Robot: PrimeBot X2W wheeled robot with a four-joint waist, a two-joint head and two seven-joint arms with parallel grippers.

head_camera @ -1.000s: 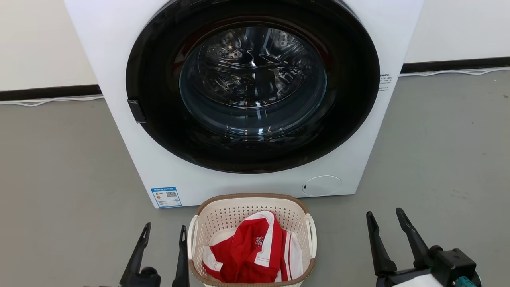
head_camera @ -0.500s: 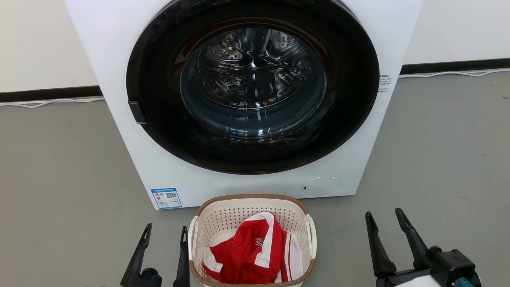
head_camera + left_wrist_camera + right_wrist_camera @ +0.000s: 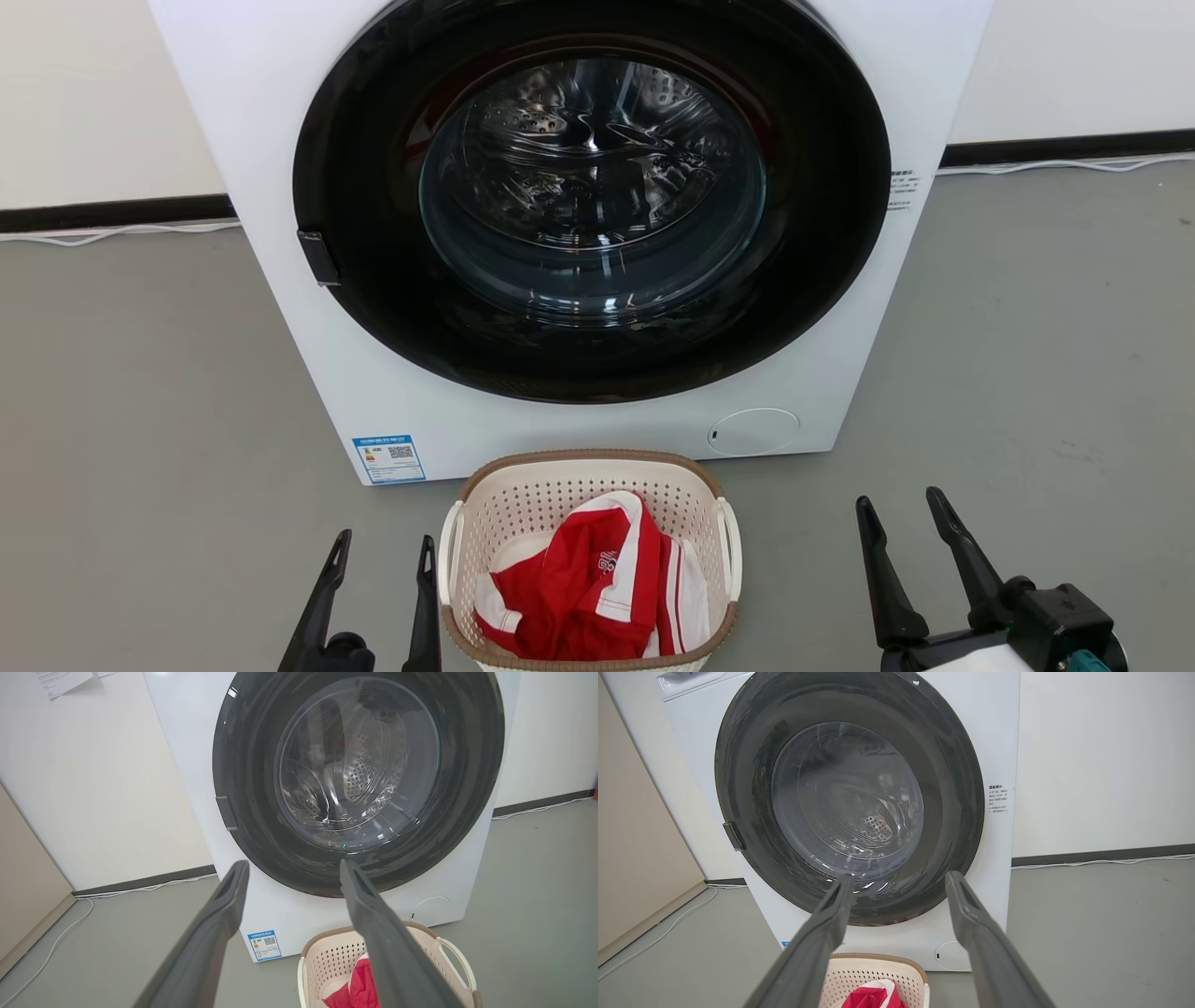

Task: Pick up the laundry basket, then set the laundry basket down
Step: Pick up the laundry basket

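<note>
The left gripper rises from the lower left of the head view. Its two long dark fingers are spread apart with nothing between them, and they point forward toward the washer. Its inner finger stands just beside the left loop handle of the laundry basket; I cannot tell whether they touch. In the left wrist view that same finger crosses in front of the basket.

The right gripper sits at the lower right, also spread wide and empty. Its fingers lean slightly leftward up the view, and its dark wrist block is at the bottom edge. It is clearly apart from the basket's right handle, with bare floor between them.

The laundry basket rests on the grey floor between the two grippers, closer to the left one and just in front of the white washing machine. A crumpled red-and-white garment lies inside it.

Behind the basket, the machine's round black door is shut, and the steel drum shows through the glass. A blue label is on the machine's lower left corner. A white cable runs along the base of the wall.
</note>
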